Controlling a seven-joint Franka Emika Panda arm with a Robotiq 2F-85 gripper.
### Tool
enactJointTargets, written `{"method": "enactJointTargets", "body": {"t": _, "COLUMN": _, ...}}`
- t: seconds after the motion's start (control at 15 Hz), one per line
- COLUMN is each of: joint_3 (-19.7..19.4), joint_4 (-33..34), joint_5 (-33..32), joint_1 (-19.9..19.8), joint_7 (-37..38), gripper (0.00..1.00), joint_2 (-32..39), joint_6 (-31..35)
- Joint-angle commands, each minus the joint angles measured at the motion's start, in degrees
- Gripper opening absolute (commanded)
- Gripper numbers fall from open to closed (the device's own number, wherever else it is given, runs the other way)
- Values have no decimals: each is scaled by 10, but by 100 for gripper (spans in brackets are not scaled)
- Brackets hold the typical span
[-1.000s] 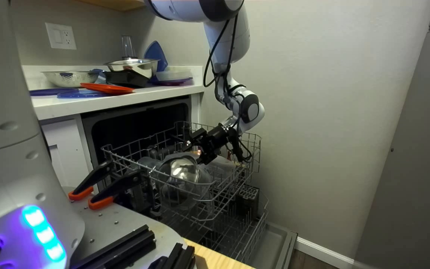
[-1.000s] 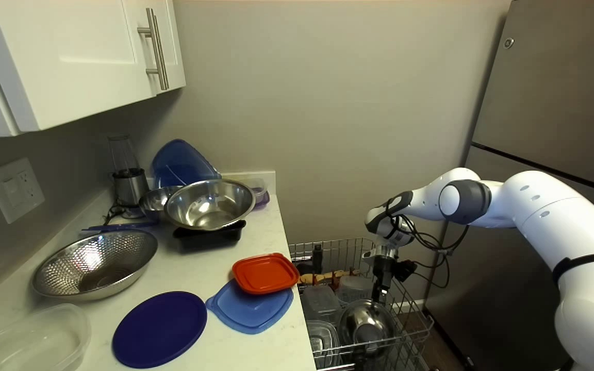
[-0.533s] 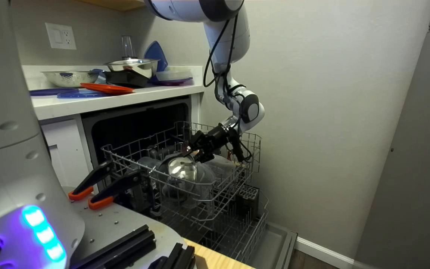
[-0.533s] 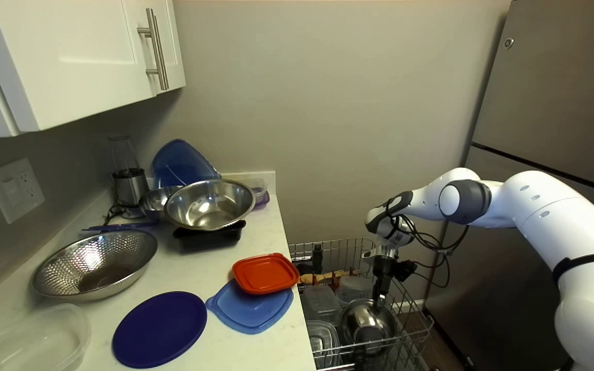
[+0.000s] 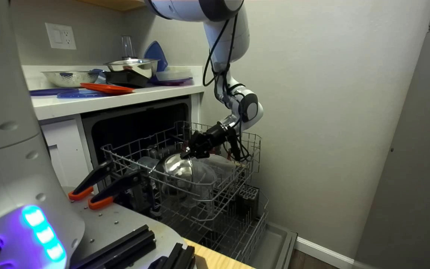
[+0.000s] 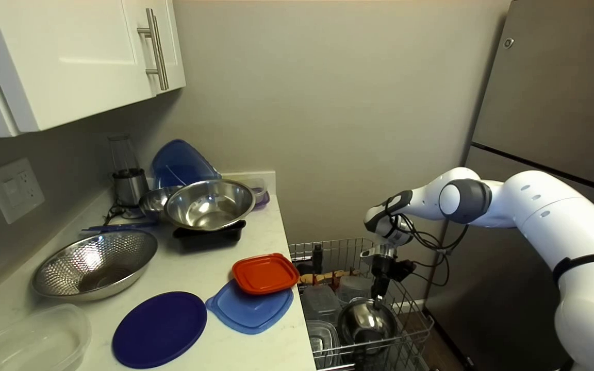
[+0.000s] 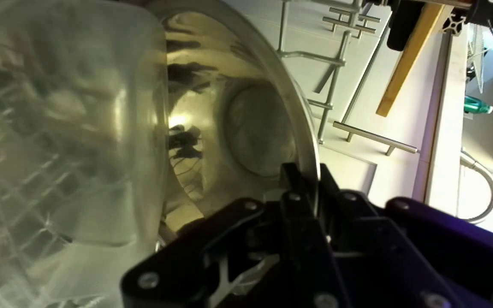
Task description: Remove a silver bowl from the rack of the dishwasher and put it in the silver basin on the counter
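Your grasp looks made: gripper pinching bowl. Lift next, toward the basin, ten o'clock in an exterior view.

The bowl in the rack was smooth metal polished almost like a mirror, duller at the bottom, while the rack itself was thin grey metal wire and the tub beside the bowl was cloudy, see-through plastic. On the counter, which was white and smooth, the basin was glossy metal, the colander shiny metal with pitted sides, and the red lid and dark blue lid smooth plastic, the dark blue one nearly matt. The gripper was matt black, dotted with small metal screws.
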Motion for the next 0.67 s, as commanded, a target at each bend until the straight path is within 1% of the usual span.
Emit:
{"method": "enactJointTargets", "body": {"t": 0.0, "joint_3": 30, "joint_4": -8, "joint_5": 1, "joint_1": 0, "joint_7": -44, "gripper": 4, "joint_2": -15, "joint_6": -40}}
{"method": "enactJointTargets", "body": {"t": 0.2, "joint_3": 44, "joint_4": 1, "joint_5": 6, "joint_1": 3, "joint_7": -55, "gripper": 4, "joint_2": -15, "joint_6": -73}}
{"method": "enactJointTargets", "body": {"t": 0.33, "joint_3": 45, "joint_4": 8, "joint_5": 8, "joint_1": 5, "joint_7": -53, "gripper": 4, "joint_2": -16, "joint_6": -100}}
{"method": "enactJointTargets", "body": {"t": 0.47, "joint_3": 43, "joint_4": 9, "joint_5": 6, "joint_1": 10, "joint_7": -45, "gripper": 4, "joint_2": -27, "joint_6": -102}}
{"method": "enactJointTargets", "body": {"t": 0.6, "joint_3": 36, "joint_4": -4, "joint_5": -1, "joint_1": 16, "joint_7": -34, "gripper": 4, "joint_2": -50, "joint_6": -94}}
